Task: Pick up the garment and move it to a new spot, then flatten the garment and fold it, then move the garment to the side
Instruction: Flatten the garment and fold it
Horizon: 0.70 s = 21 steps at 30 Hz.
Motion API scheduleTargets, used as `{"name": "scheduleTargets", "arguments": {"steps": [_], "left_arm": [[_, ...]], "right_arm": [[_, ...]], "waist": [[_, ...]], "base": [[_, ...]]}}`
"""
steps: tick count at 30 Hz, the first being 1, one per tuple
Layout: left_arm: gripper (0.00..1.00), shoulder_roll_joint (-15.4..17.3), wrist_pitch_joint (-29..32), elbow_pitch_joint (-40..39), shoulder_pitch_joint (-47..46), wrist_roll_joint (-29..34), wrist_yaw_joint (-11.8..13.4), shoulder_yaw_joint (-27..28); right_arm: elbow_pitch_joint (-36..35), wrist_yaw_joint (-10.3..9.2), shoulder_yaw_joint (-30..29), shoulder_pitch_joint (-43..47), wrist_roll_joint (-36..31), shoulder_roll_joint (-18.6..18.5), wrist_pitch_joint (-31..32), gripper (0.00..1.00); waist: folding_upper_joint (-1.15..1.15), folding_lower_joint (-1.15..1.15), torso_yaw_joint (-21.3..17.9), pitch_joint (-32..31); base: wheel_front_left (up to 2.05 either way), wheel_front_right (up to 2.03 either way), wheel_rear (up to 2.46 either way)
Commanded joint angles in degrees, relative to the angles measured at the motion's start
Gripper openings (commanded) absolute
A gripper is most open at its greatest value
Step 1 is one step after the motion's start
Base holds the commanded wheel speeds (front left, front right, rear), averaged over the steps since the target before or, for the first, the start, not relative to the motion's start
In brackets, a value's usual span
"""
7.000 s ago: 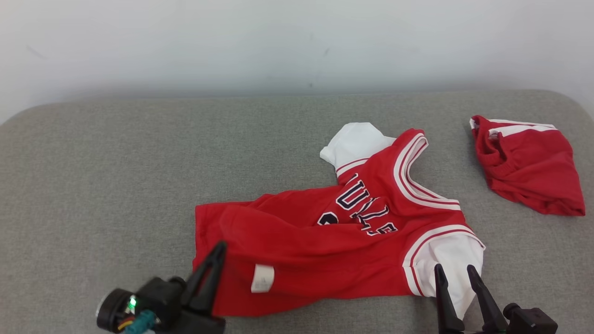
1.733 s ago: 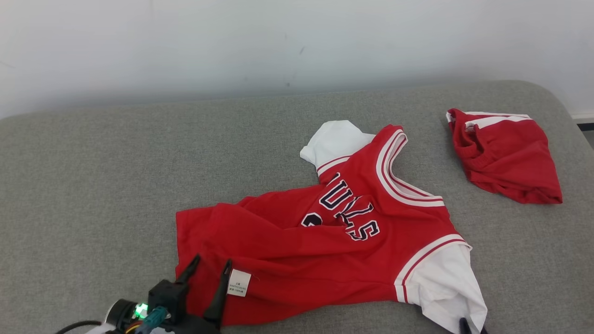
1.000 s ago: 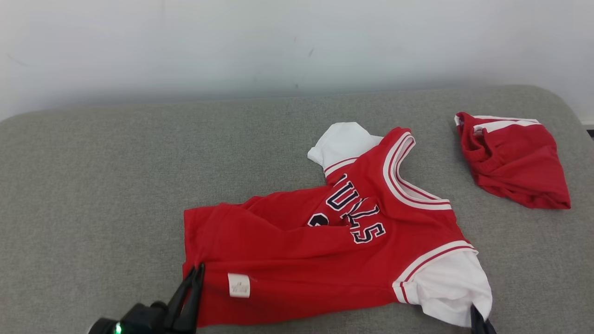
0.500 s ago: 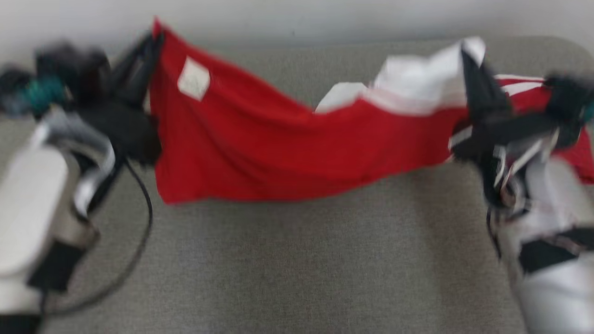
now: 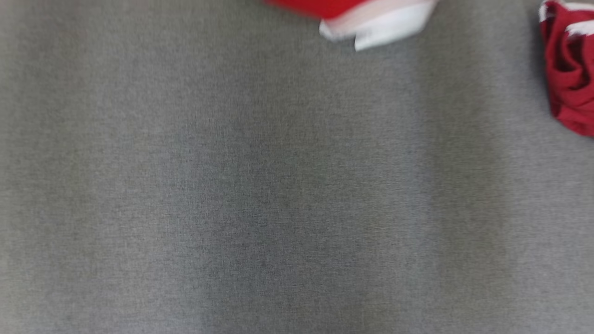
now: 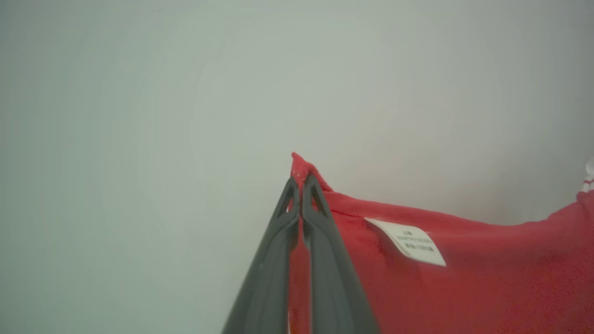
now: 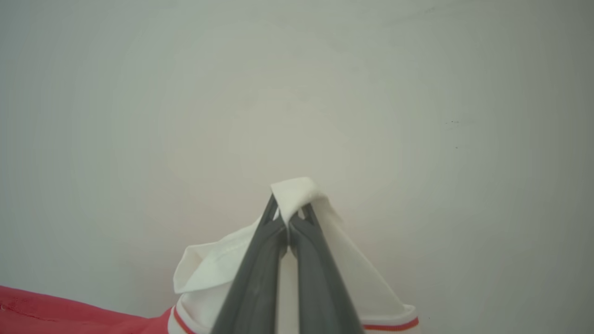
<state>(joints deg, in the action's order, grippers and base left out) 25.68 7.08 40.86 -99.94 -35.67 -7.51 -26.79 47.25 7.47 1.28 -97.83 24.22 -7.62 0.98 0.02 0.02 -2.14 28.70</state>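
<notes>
The garment is a red jersey with white sleeves. In the left wrist view my left gripper [image 6: 300, 185] is shut on a red hem corner of the garment [image 6: 464, 287], whose white label hangs just to the right. In the right wrist view my right gripper [image 7: 288, 211] is shut on a white sleeve of the garment [image 7: 209, 269], held up before a pale wall. In the blurred head view a low edge of the garment [image 5: 376, 23] hangs at the top edge, red above a white sleeve tip.
A grey fabric surface [image 5: 278, 185] spreads across the head view. A second red piece of clothing [image 5: 568, 69] with white trim lies crumpled at its right edge.
Both grippers, shut on the garment, have lifted it off the grey surface and up past the head view's top edge. The head view has shifted and is blurred.
</notes>
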Motion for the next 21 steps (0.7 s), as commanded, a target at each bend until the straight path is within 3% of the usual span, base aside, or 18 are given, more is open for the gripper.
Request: {"name": "scheduleTargets", "arguments": {"steps": [1, 12, 21], "left_arm": [[0.00, -0.08, -0.95, 1.16, -1.78, -0.25, 0.12, 0.00], [0.00, -2.49, -7.51, 14.89, -18.28, -3.85, 0.12, -0.62], [0.00, -3.94, -9.57, 18.50, -16.61, -6.59, 0.13, -6.17]], "right_arm": [[1.19, 0.08, 0.35, -1.83, -1.64, -0.13, -0.64, 0.00], [17.28, 0.08, -1.62, -20.78, -9.26, -0.56, -6.79, 0.00], [23.52, 0.08, 0.44, -22.37, -11.62, 1.46, -10.49, 0.00]], "waist": [[-0.02, -0.02, 1.04, 3.11], [-0.02, -0.02, 1.60, 4.88], [-0.02, -0.02, 0.82, 4.78]], "base": [[0.00, 0.00, 0.00], [0.00, 0.00, 0.00], [0.00, 0.00, 0.00]]}}
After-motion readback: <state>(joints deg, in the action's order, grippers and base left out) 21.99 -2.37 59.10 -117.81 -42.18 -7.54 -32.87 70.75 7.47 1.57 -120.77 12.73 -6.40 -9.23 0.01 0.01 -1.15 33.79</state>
